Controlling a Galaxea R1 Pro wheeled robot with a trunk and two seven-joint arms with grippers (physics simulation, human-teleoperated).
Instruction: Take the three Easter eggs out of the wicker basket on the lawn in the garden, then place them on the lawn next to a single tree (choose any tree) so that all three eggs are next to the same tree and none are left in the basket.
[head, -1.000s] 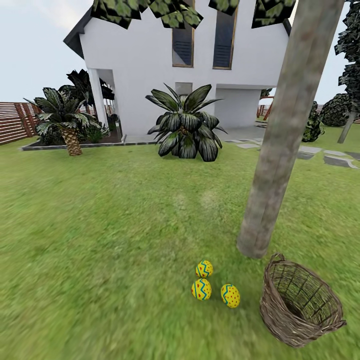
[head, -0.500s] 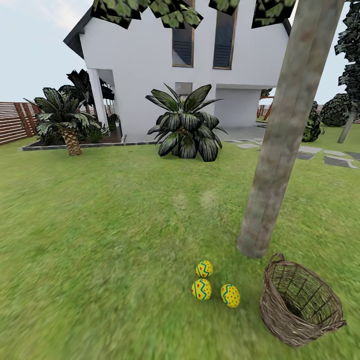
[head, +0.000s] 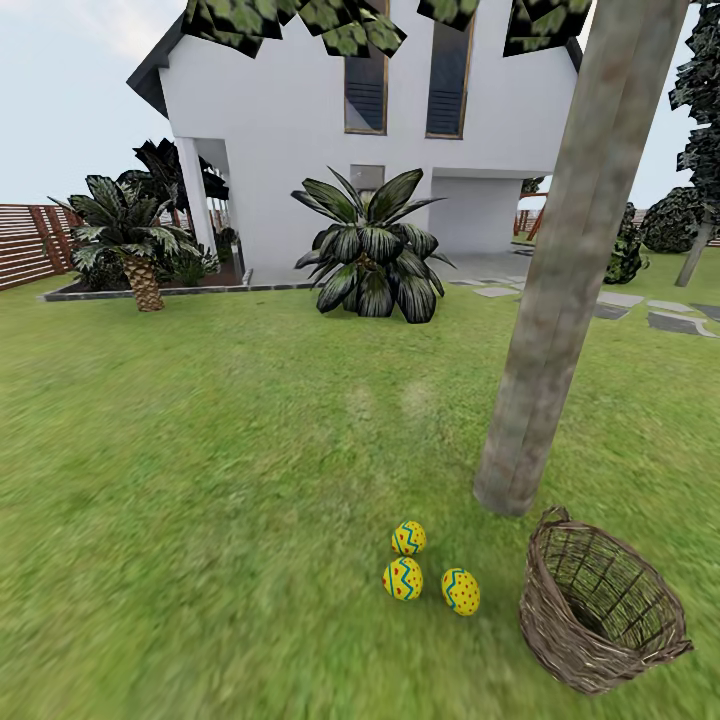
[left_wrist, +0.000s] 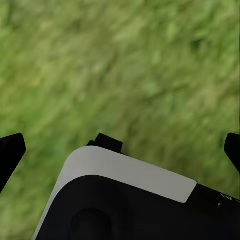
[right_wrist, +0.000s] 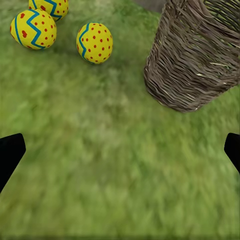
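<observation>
Three Easter eggs (head: 424, 572) are seen on the lawn (head: 200, 480) to the left of tree trunk (head: 560, 300) and tipped wicker basket (head: 600, 615). Both grippers' fingers are spread wide apart, holding nothing.

Home garden: lawn (head: 200, 450), white house (head: 300, 130), slat fence (head: 25, 245).

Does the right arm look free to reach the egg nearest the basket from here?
Probably yes. In the right wrist view the nearest egg lies on open lawn ahead of the open right tool, apart from the wicker basket, with nothing between.
</observation>
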